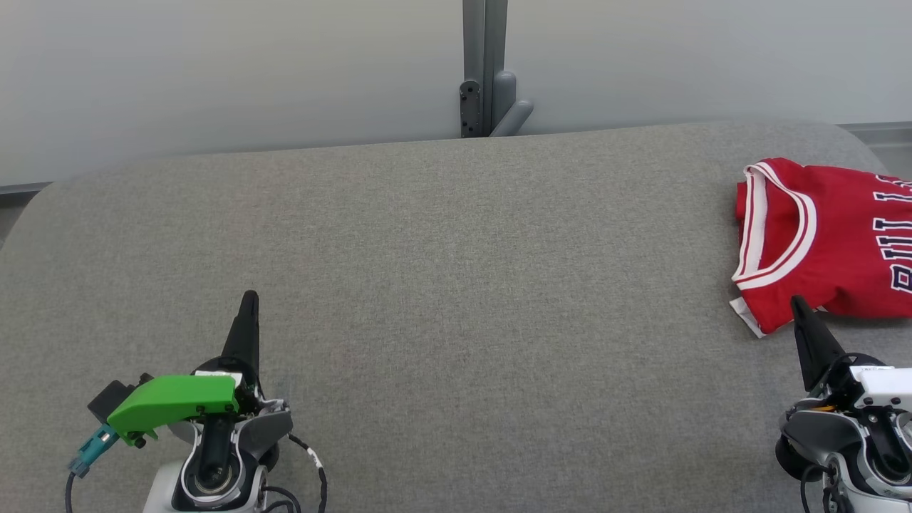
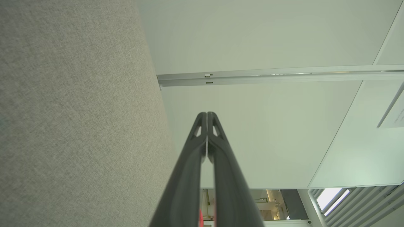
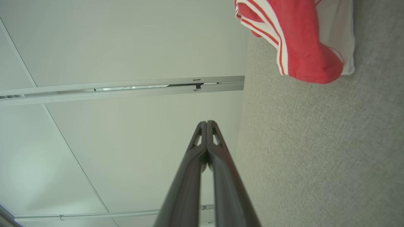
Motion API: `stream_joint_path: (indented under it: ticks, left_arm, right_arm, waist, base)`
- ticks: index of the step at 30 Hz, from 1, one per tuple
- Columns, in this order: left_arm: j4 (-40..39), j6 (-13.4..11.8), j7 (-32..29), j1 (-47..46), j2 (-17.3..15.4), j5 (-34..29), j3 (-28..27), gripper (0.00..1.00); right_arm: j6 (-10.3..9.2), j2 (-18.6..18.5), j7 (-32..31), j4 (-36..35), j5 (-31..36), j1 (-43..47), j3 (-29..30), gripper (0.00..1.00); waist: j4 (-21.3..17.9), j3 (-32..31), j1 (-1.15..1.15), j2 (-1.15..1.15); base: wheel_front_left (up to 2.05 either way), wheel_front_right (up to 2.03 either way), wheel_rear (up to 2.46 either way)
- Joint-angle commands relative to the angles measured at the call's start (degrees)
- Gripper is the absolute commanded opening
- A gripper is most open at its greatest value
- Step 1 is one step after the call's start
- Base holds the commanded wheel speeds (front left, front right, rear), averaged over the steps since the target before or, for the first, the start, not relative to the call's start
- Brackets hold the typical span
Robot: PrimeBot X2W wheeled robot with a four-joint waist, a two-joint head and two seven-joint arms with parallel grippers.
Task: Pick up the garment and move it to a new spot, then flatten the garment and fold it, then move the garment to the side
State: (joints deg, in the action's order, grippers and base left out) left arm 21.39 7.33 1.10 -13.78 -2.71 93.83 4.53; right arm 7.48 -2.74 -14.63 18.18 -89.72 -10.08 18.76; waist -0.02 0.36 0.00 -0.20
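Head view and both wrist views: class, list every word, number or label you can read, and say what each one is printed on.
"BULL": dark, white-edged letters running sideways on the red sleeveless jersey with white trim, cut off by the picture's edge.
Too small to read: the print on the pale sheet on the wall, left wrist view.
No other text is legible.

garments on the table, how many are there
1. A red jersey lies at the right end of the grey table, partly cut off by the head view's edge, so anything further right may be hidden.
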Motion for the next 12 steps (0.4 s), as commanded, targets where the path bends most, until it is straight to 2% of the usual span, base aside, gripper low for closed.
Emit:
stream_joint_path:
  ticks: [1, 12]
  left_arm:
    - [0.1, 0.3, 0.0, -0.7, -0.3, 0.7, 0.0, 0.0]
    - [0.1, 0.3, 0.1, -0.7, -0.3, 0.7, 0.1, 0.0]
  right_arm:
    - [0.02, -0.3, -0.3, 0.1, -0.2, -0.6, 0.1, 0.0]
    - [0.02, -0.3, -0.3, 0.1, -0.2, -0.6, 0.1, 0.0]
  waist:
    - [0.0, 0.0, 0.0, 0.2]
    - [0.0, 0.0, 0.0, 0.2]
  base:
    - [0.0, 0.0, 0.0]
    - [0.0, 0.0, 0.0]
